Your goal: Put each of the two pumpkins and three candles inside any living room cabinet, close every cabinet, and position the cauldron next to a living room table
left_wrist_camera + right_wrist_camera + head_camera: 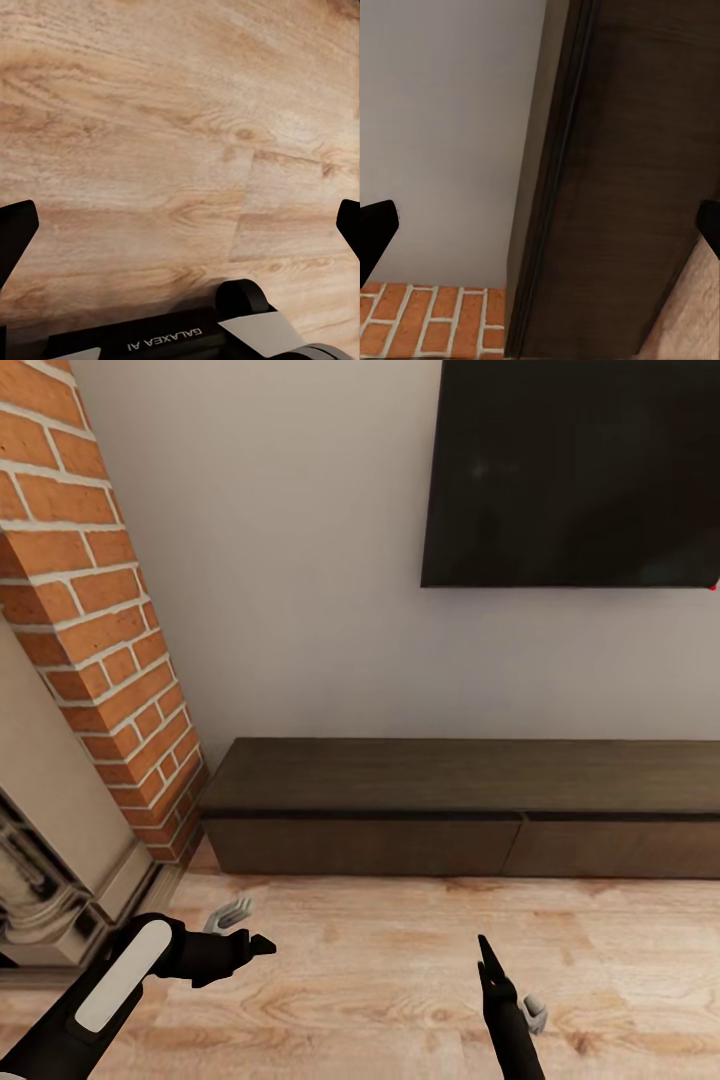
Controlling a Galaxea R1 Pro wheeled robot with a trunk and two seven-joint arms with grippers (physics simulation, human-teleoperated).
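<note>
**Head view: you face the closed cabinet with both pincers empty**

Head view puts you square before the cabinet (pixel 460 810), the long low dark-brown unit standing against the pale wall under the black television (pixel 575 470). Both of its drawer fronts that you can see sit flush and closed. Its left end stands close to the brick chimney (pixel 100 610), and wood floor (pixel 380 970) runs between you and its front edge.

Your left pincer (pixel 245 943) hangs low over the floor near the foot of the fireplace surround (pixel 50 880). In the left wrist view its fingertips (pixel 15 232) stand wide apart at the picture's two sides with bare planks between them, so it is released and carries nothing. Your right pincer (pixel 488 955) points toward the cabinet; in the right wrist view its fingertips (pixel 376 229) are likewise spread, with the cabinet's top and front edge between them and nothing held.

No pumpkin, candle or cauldron is in sight from here, so I cannot tell you where they lie.

My reading: you are at the approach stage, arrived at the storage place with nothing yet to stow. The next move calls either for opening a drawer, by bringing the right pincer down to the top edge of a front and pulling it toward you, or for turning away to fetch the first pumpkin or candle. Opening first would leave a ready target for each delivery.
</note>
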